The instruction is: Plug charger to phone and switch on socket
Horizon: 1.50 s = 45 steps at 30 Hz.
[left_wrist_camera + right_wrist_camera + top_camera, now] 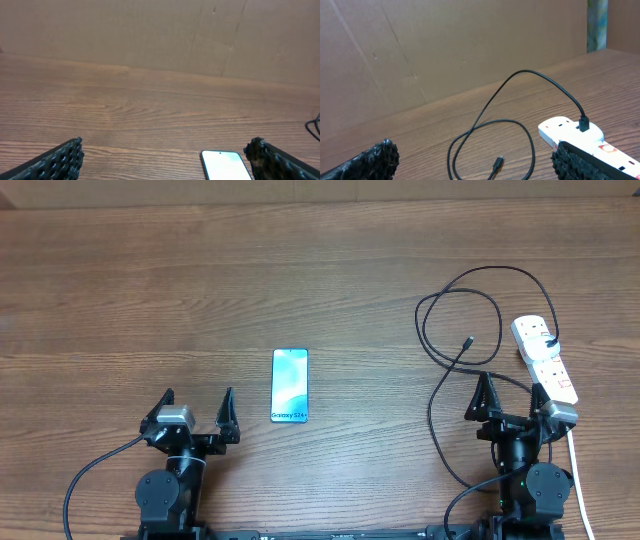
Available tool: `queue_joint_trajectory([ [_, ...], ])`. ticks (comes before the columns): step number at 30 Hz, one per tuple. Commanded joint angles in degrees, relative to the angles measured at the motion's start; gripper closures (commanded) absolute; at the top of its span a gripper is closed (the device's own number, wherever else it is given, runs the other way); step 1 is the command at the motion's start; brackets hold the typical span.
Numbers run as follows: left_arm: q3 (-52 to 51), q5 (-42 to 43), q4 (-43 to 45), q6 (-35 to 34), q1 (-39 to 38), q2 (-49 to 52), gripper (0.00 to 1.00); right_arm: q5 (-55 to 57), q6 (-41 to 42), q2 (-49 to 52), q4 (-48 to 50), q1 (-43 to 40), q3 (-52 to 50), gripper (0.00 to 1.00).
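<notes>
Only one thing looks ready so far: one end of the charger (pixel 522 72) sits plugged into the middle of the socket (pixel 545 360). The phone (pixel 290 385) lies flat on the bench (pixel 150 280) with nothing plugged into it. The plug tip (pixel 468 340) lies loose on the wood, well apart from the phone, at about its 3 o'clock. By my reading both steps remain: carry the tip over and seat it in the phone, then press the red-marked switch (pixel 608 148) nearer the robot on the socket. I cannot tell whether that switch is on or off, as it is small and partly hidden.

Directions here take 12 o'clock as away from the robot in the overhead view. The phone's long axis runs 12 to 6, screen up, with its lettered end at 6. Its port is probably on that near edge, though no port shows. The plug tip points to roughly 1 o'clock, away from the phone, so it would likely need turning before it goes in. The socket's long axis runs from about 11 to 5, and its white cord (pixel 578 480) leaves from the 5 end.

The left claw (pixel 199 398) is released, its fingers spread wide and empty, with the phone at its 3 o'clock. The right claw (pixel 512 392) is also spread and holds nothing. It sits between the cable loops and the socket, with the plug tip at its 11 o'clock.
</notes>
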Motion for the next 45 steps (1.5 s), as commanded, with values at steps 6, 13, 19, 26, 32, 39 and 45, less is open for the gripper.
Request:
queue_joint_trajectory([
  [6, -0.2, 2.7, 0.1, -0.7, -0.3, -0.5, 0.00, -0.1, -0.2, -0.4, 0.1, -0.1, -0.6, 0.00],
  [13, 2.3, 4.2, -4.7, -1.7, -0.3, 1.0, 0.00, -0.1, -0.2, -0.4, 0.1, -0.1, -0.6, 0.00],
  [19, 9.0, 4.2, -11.2, -1.6, -0.3, 5.9, 0.00, -0.1, -0.2, -0.4, 0.1, -0.1, -0.6, 0.00],
  [26, 16.9, 4.2, -11.1, -1.2, -0.3, 15.5, 0.01, -0.1, -0.2, -0.4, 0.1, -0.1, -0.6, 0.00],
  [32, 21.6, 4.3, -10.8, -1.3, -0.3, 23.7, 0.00, -0.1, -0.2, -0.4, 0.1, -0.1, -0.6, 0.00],
  [39, 24.4, 6.9, -10.8, -1.3, -0.3, 29.2, 0.01, -0.1, -0.2, -0.4, 0.1, -0.1, -0.6, 0.00],
  [45, 24.5, 6.8, -11.0, -1.2, -0.3, 31.0, 0.01, -0.1, -0.2, -0.4, 0.1, -0.1, -0.6, 0.00],
])
